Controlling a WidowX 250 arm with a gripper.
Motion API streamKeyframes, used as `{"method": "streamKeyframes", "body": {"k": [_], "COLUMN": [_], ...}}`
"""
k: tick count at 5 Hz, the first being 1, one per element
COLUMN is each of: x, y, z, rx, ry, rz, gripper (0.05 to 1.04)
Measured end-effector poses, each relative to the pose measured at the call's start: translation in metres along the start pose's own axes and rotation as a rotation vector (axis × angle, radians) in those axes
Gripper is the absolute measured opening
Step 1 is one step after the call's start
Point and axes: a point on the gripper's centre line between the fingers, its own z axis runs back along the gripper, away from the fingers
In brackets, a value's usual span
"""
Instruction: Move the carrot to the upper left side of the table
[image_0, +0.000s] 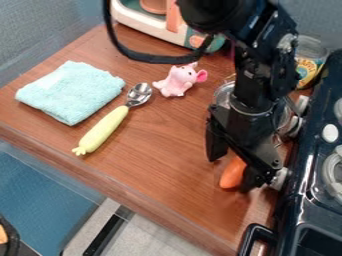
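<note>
The carrot lies low on the right of the desk, near the stove, so the move itself is all to be done. What does look done is the approach: the tool is down over the carrot, open, its fingers apart with the carrot between them. The carrot sits closer to the finger on the stove side; whether it touches that finger I can't tell. Left to do, as I judge it: close, lift, carry across to the upper left, set down and let go. The towel lies over on that side, so the carrot may need to come down just beside it, and the spoon and pink toy are best cleared on the way.

As for containers, a jar with a yellow label stands at the back right, by the stove; what it holds I can't make out. A metal pot, or perhaps a bowl, is mostly hidden behind the arm, its contents too. At the back edge, the toy oven has a round brownish piece in its opening.
</note>
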Motion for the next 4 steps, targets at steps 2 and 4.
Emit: {"method": "streamKeyframes", "body": {"k": [2,4], "x": [-0.001,-0.012], "y": [0.003,0.004], "z": [0.0,0.019], "rx": [0.044,0.016], "ry": [-0.029,-0.044], "rz": [0.025,0.009], "gripper": [0.593,0.593]}}
